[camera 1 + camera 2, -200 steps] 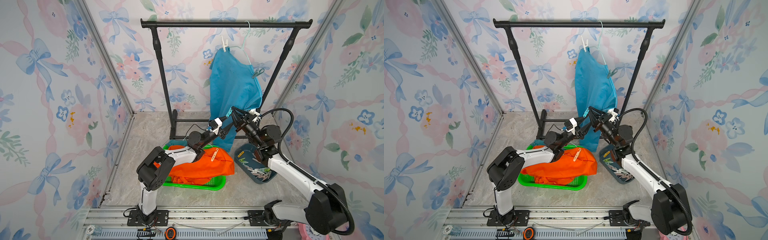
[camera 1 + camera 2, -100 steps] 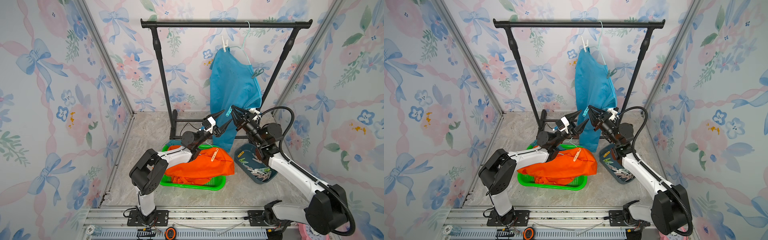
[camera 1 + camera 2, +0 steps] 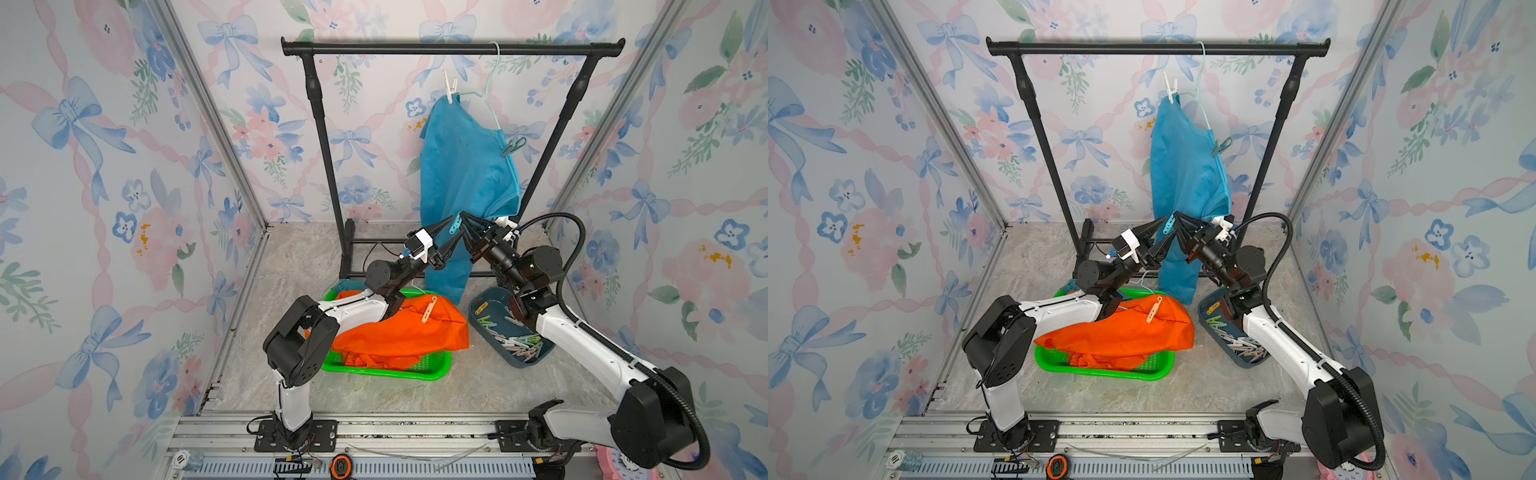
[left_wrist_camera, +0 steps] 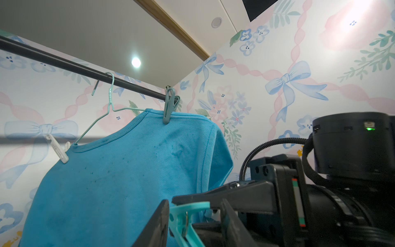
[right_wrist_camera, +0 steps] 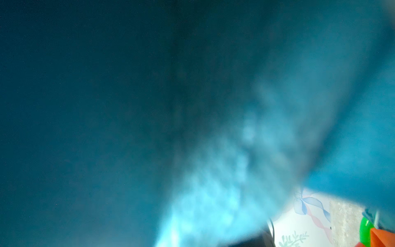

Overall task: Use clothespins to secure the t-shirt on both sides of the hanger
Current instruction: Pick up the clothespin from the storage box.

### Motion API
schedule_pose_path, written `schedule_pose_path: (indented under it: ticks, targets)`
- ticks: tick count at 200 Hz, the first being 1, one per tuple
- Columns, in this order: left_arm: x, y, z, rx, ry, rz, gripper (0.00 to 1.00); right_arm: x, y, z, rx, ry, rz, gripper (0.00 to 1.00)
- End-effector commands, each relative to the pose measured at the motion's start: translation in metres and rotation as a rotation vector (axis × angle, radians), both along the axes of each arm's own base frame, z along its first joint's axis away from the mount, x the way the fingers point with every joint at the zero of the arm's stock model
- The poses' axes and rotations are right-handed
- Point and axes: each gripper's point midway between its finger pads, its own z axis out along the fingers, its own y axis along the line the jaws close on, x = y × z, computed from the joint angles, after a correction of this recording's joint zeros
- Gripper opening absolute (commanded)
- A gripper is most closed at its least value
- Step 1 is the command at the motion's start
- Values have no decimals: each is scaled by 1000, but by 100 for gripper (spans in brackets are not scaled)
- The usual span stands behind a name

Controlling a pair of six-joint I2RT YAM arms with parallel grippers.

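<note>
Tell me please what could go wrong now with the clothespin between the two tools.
1. The teal clothespin sits in the air between the left tool and the right tool; a badly timed release may drop it.
2. The blue t-shirt fills the right wrist view, so that arm is very close to it and could drag the cloth and pull on the hanger.

White arm links (image 3: 353,309), black joint housings (image 3: 299,345), ribbed black cable hose (image 4: 277,140), pointed black tool fingers (image 3: 440,227), green status light (image 4: 370,128)
</note>
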Motion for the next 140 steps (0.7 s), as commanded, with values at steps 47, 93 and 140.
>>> schedule_pose_path:
  ticks: [47, 93, 140]
  targets:
    - [14, -3, -11, 2, 26, 86, 41, -11, 7, 18, 17, -61, 23, 18]
    - [19, 5, -11, -4, 34, 139, 27, -13, 7, 19, 1, -66, 19, 18]
    - [15, 9, -17, 8, 53, 141, 38, -14, 2, 22, -20, -79, -6, 18]
